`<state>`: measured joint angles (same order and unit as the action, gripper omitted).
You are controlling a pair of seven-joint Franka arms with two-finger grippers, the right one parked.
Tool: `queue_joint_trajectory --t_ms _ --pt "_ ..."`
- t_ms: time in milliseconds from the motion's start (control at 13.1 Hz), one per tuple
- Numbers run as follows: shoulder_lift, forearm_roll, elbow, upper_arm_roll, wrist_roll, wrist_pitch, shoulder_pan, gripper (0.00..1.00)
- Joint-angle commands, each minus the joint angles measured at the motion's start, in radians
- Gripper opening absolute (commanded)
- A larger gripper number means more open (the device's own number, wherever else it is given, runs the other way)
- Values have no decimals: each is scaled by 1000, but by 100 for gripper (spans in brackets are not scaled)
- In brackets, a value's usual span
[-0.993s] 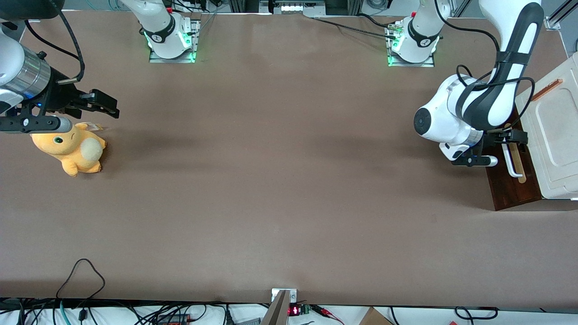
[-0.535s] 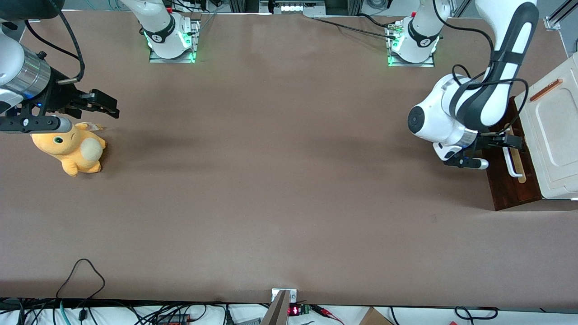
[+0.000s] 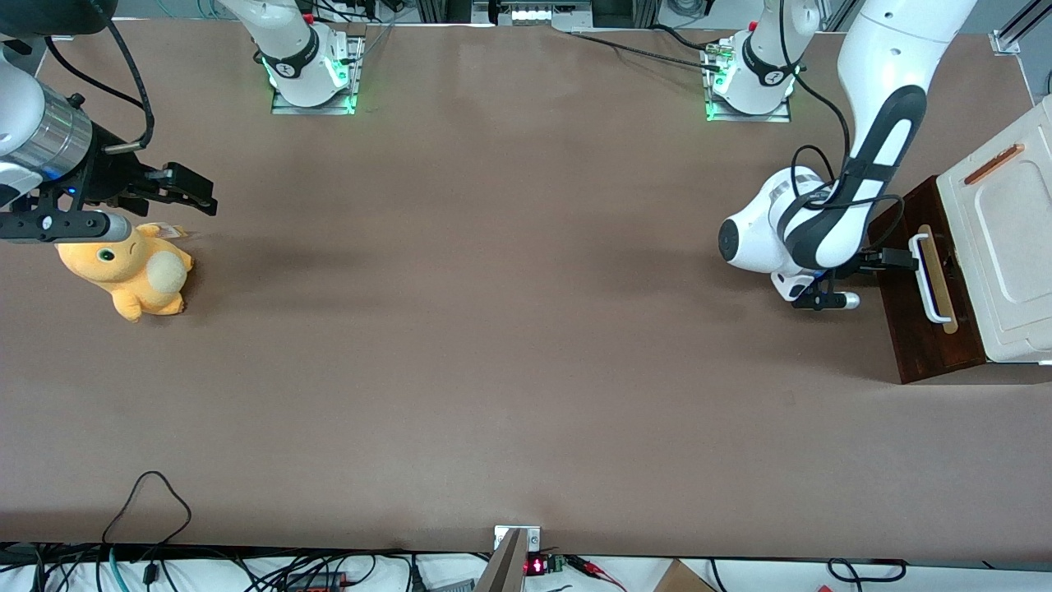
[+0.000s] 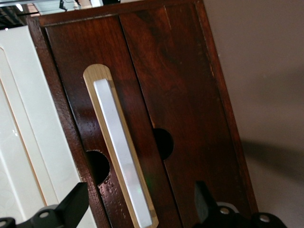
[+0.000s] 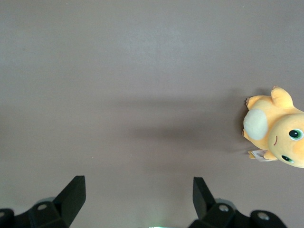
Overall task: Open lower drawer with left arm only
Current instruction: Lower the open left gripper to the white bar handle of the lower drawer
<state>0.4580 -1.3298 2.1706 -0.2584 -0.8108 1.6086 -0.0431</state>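
Looking at the front view, the dark brown wooden lower drawer (image 3: 929, 284) sits at the right edge of the frame on the brown worktop (image 3: 493, 329), under the cream-white panel (image 3: 1007, 238). My left arm's black two-finger gripper (image 3: 892, 260) hangs just in front of the drawer face, fingers spread wide and holding nothing. In the wrist view both fingers (image 4: 73, 202) straddle the white loop handle (image 4: 121, 147) on its pale wood strip (image 4: 97, 76), but they're apart from it.

Main worry: the handle runs at a slant between the fingers, so closing now could catch only one end, or slip off once I pull. Going in too deep could ram the drawer front and shove the whole cabinet instead.
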Motion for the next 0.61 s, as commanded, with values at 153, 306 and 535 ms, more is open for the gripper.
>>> queue_joint_trajectory --t_ms 153,306,535 --pt "8 -78 15 31 -28 -71 9 96" --pt "24 -114 26 48 -54 -75 9 90" --pt "47 -141 26 62 -80 -70 9 89"
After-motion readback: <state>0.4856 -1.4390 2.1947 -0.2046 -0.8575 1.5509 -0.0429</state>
